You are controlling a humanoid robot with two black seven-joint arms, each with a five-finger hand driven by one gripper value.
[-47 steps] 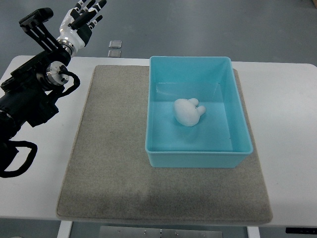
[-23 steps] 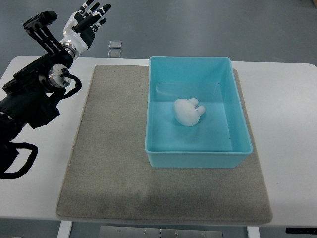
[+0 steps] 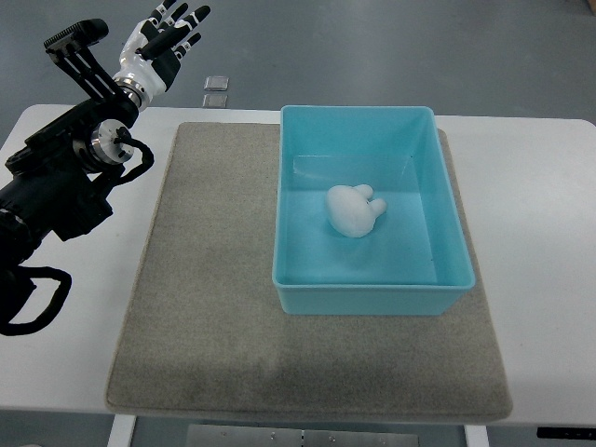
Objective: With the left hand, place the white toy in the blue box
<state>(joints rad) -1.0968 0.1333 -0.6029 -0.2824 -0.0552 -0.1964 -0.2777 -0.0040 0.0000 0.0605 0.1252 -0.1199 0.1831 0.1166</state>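
White toy (image 3: pixel 353 209): seen lying on the floor of the blue box (image 3: pixel 447 212), near its middle, clear of all four walls.
Left hand (image 3: pixel 164 39): raised at the far left, past the far edge of the white table (image 3: pixel 540 214); fingers spread, nothing gripped.
Left arm (image 3: pixel 65 182): shown over the table's left edge, well apart from the box.
Open room: the grey mat (image 3: pixel 205 307) is bare to the left of the box and along its near side; the box's right wall stands close to the mat's right edge.
Floor beyond: two small square plates (image 3: pixel 215 90) are seen just past the table's far edge.
Writing: no readable lettering can be made out.
Change: against half a second earlier, the hand is scarcely shifted; toy and box are unmoved.
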